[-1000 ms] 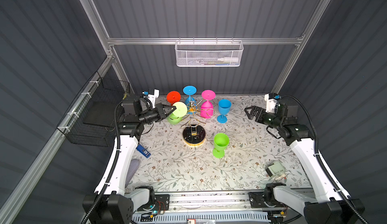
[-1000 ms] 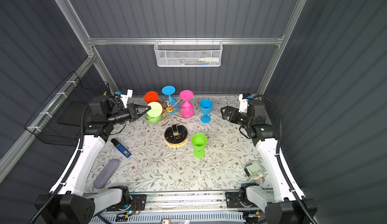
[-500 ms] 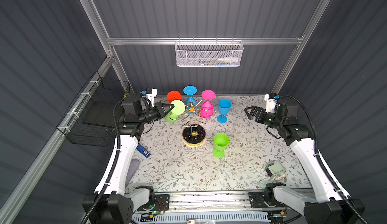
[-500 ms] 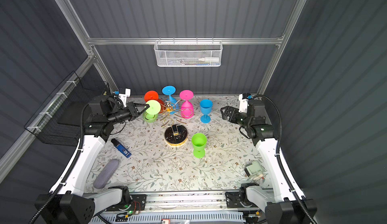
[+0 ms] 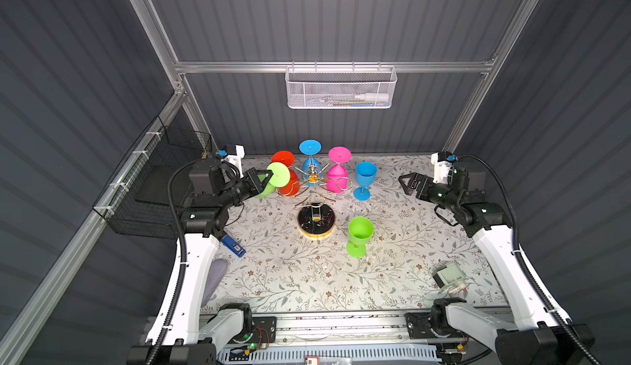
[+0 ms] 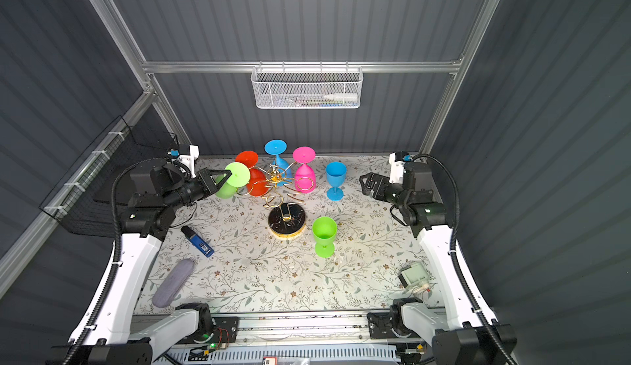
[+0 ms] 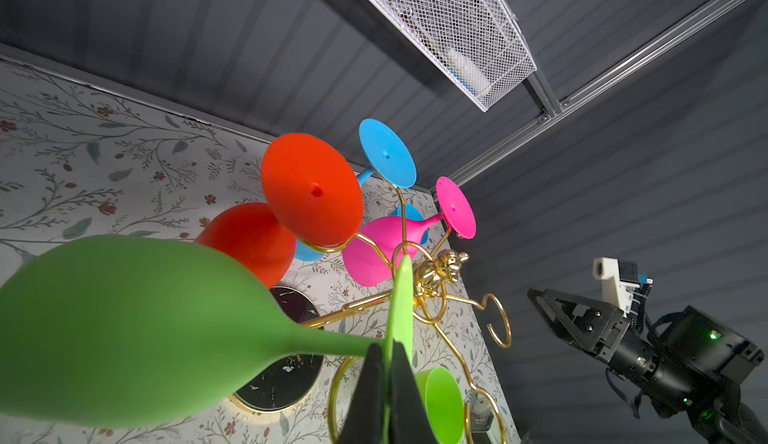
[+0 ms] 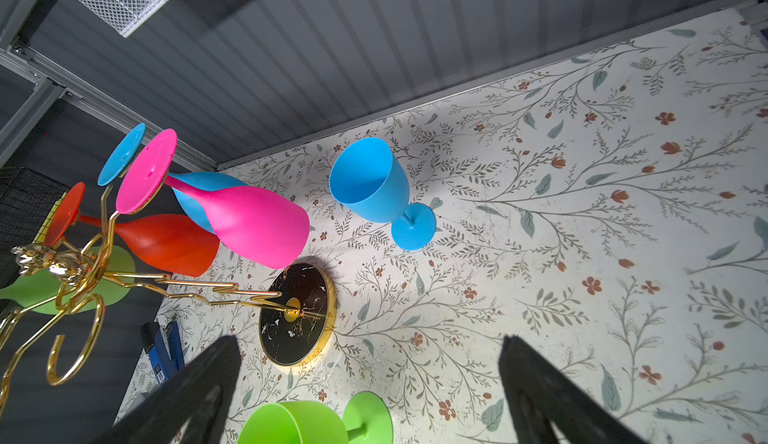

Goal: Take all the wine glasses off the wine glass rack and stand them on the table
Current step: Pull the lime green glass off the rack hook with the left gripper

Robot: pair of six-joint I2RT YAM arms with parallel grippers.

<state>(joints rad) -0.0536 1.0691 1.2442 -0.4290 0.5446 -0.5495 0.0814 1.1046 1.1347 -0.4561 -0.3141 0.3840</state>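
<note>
The wine glass rack (image 5: 316, 221) stands mid-table, a gold wire stand on a round black base (image 6: 286, 221) (image 8: 297, 313). Red (image 5: 292, 182), blue (image 5: 310, 147) and pink (image 5: 336, 180) glasses hang upside down from its arms. My left gripper (image 5: 268, 175) (image 7: 384, 352) is shut on the foot disc of a light green wine glass (image 5: 278, 175) (image 7: 124, 330), held tilted just left of the rack. Whether its foot still touches the wire I cannot tell. My right gripper (image 5: 408, 184) (image 8: 369, 342) hangs open and empty at the right, apart from everything.
A blue glass (image 5: 365, 175) and a green glass (image 5: 360, 230) stand upright on the floral cloth right of the rack. A blue device (image 5: 234, 245) and grey case (image 5: 215, 274) lie front left, a small box (image 5: 449, 276) front right. A black mesh basket (image 5: 157, 182) hangs on the left wall.
My left gripper has drawn the green glass to the left, away from the rack's centre post. The right arm has not moved.
</note>
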